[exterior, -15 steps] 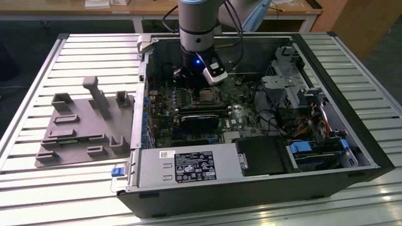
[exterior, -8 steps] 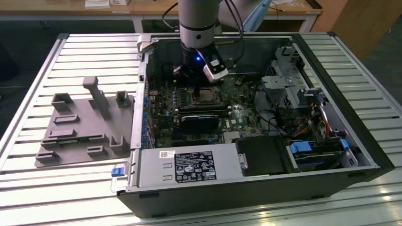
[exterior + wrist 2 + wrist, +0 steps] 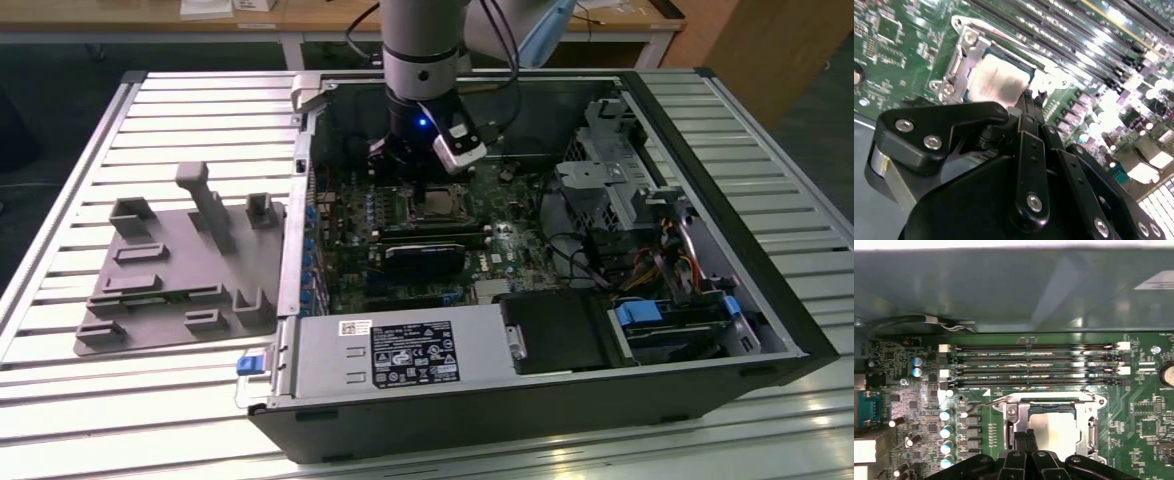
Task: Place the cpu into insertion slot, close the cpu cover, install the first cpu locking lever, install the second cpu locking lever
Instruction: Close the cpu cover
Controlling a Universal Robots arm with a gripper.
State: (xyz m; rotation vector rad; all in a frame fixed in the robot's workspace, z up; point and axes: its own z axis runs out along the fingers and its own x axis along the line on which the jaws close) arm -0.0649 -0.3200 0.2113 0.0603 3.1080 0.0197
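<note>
memory slots point(image 3: 1029, 365) beside cpu point(image 3: 1054, 427), clearance unclear

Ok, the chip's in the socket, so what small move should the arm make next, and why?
Probably lower the pincer a touch, slowly. The cpu already lies flat inside the cpu cover, which looks down around it, and the shut tips sit right at the cover's edge, so only a fine approach seems needed.

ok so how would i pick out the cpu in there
Look inside the open computer case at the green motherboard, next to the row of long memory slots. The cpu is the flat square chip right by the robot's hand. It is the only plain silvery-grey square there, ringed by a metal frame.
</note>
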